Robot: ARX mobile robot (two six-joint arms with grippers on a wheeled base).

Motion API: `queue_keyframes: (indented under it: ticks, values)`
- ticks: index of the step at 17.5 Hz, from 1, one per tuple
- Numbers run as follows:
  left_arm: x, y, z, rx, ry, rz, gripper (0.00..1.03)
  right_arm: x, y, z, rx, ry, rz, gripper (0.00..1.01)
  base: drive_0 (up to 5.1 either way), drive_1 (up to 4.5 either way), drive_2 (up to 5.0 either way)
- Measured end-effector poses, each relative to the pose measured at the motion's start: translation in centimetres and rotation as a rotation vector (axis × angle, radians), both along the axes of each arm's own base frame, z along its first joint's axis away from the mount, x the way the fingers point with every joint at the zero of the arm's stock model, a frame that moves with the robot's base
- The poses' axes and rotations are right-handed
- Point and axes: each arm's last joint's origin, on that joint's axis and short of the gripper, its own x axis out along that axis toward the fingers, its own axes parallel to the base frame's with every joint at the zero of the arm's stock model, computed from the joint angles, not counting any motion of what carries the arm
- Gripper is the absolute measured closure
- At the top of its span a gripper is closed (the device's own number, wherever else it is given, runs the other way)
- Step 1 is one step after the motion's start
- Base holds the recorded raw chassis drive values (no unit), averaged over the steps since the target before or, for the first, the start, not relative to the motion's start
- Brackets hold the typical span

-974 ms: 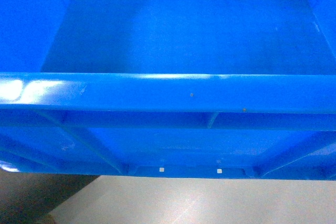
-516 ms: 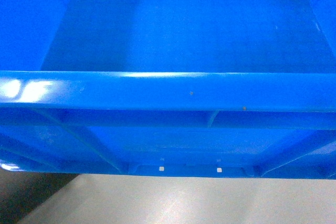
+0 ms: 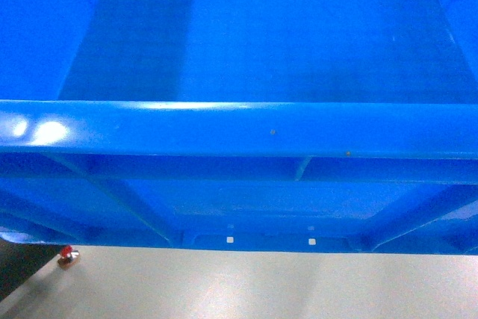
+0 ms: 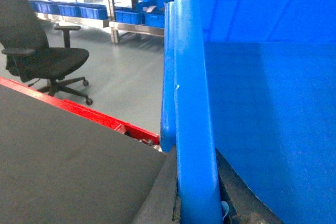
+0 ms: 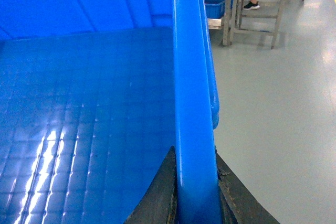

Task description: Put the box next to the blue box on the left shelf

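The box (image 3: 269, 42), a large bright-blue crate with a thick rim (image 3: 239, 128), fills the head view, its smooth floor facing up. My left gripper (image 4: 195, 174) is shut on the crate's left rim (image 4: 191, 93), one dark finger (image 4: 165, 192) outside and one inside. My right gripper (image 5: 193, 174) is shut on the right rim (image 5: 190, 87) in the same way. The crate hangs above the pale floor (image 3: 261, 285). The left shelf and the blue box on it are out of view.
A red frame bar (image 4: 79, 109) and a dark flat surface (image 4: 63, 166) lie close on the left, a black office chair (image 4: 44, 56) beyond. A metal rack with several blue bins (image 4: 131, 14) stands far back. A metal stand (image 5: 252, 9) is far right.
The dark patch at the lower left of the head view has shrunk and pale floor has spread there. A small red object has come into view. The crate keeps its place between the grippers.
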Motion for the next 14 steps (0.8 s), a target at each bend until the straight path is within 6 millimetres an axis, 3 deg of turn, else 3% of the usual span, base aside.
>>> queue_keyframes:
  ticks: [14]
  values:
    - [0.00, 0.00, -0.01, 0.000, 0.001, 0.000, 0.95, 0.00, 0.00, 0.00, 0.000, 0.000, 0.000, 0.91, -1.6, -1.65, -1.6]
